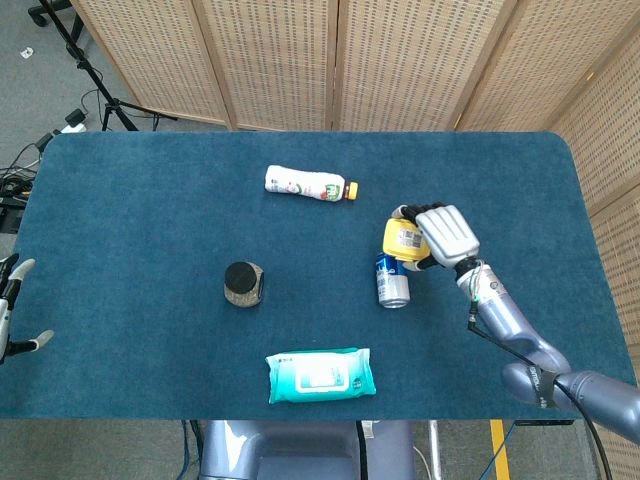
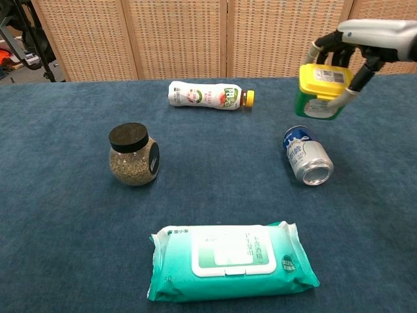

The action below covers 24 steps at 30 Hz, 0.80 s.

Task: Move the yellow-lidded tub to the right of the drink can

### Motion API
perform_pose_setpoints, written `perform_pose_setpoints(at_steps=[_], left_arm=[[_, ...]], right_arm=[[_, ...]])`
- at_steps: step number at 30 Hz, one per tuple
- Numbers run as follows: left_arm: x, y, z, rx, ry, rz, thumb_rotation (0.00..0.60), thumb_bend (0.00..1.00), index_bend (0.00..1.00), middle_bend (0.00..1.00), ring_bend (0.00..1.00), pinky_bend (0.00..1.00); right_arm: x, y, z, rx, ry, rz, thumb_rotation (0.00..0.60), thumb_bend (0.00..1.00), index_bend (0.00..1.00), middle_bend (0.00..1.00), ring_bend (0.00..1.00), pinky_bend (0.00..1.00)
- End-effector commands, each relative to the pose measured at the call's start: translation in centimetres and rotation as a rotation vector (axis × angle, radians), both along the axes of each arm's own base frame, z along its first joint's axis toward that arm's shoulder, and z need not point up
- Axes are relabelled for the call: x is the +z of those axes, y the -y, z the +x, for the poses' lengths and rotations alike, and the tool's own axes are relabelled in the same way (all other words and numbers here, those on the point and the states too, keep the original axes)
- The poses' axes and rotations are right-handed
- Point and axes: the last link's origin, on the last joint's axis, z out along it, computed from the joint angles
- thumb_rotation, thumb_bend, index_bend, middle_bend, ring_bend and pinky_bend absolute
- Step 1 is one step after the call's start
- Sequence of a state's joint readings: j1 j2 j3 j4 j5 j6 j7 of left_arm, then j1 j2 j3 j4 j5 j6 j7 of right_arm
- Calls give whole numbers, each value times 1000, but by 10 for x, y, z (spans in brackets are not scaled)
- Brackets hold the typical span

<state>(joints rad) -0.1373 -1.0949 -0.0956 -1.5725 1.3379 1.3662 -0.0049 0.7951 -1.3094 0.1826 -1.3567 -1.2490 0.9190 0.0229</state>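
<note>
Right hand: the right hand (image 2: 365, 39) grips the yellow-lidded tub (image 2: 320, 92) from above, fingers wrapped down over the lid's far and near edges; in the head view the same hand (image 1: 447, 234) covers the tub's right side.
Yellow-lidded tub: held clear of the table, tilted a little, its green body below the yellow lid; in the head view the tub (image 1: 402, 240) sits just above and slightly right of the can's top end.
Drink can: the drink can (image 2: 306, 155) lies on its side on the blue cloth, its open end toward the chest camera; in the head view the can (image 1: 391, 281) lies lengthwise, just below the tub.
Left hand: only pale fingertips of the left hand (image 1: 12, 305) show at the left edge of the head view, off the table; they are spread apart.
Bottle: a white bottle (image 2: 208, 96) with an orange cap lies on its side toward the far side of the table.
Jar: a black-lidded jar (image 2: 133, 154) of grainy contents stands upright on the left, well apart from the can.
Wipes: a teal wipes pack (image 2: 230, 260) lies flat near the front edge.
Table: the blue-covered table (image 1: 140, 200) stands before woven folding screens (image 2: 176, 36).
</note>
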Motion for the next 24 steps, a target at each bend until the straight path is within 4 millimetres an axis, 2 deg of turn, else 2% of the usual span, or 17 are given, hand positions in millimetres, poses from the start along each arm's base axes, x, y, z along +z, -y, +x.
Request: perform_pose_setpoints(at_steps=[1,5,12,15,17,18,21,24], left_arm=[[-2,1,2,-7,-3,-4,600,0,0,0,0,0],[-4,2,5,-16,-10,-6,600,0,0,0,0,0],[-7,1,6,-13,-16,-13,600,0,0,0,0,0],[-7,1,5,-11,-17,-14,600,0,0,0,0,0],[-7,1,5,-10,-18,-15,600,0,0,0,0,0],[-7,1,5,-9,-19,-16,600,0,0,0,0,0],[-7,1,5,-9,-17,-16,600,0,0,0,0,0],[-7,2,5,-9,-16,-15,600,0,0,0,0,0]], right_arm=[[4,-7,-42,-50,-51,18,600,388,503,572,555,363],[-2,-17,-67,-62,-76,56,600,383,503,571,555,363],[-9,-25,-83,-46,-96,87,600,387,503,567,555,363],[-11,-29,-90,-46,-112,114,600,383,503,536,550,363],[-12,-31,-96,-37,-128,123,600,354,481,454,478,363],[-12,-31,-98,-33,-134,121,600,314,438,368,392,363],[-11,-33,-109,-23,-188,136,600,217,260,122,154,355],[-8,-35,-114,-26,-204,148,600,133,94,7,16,302]])
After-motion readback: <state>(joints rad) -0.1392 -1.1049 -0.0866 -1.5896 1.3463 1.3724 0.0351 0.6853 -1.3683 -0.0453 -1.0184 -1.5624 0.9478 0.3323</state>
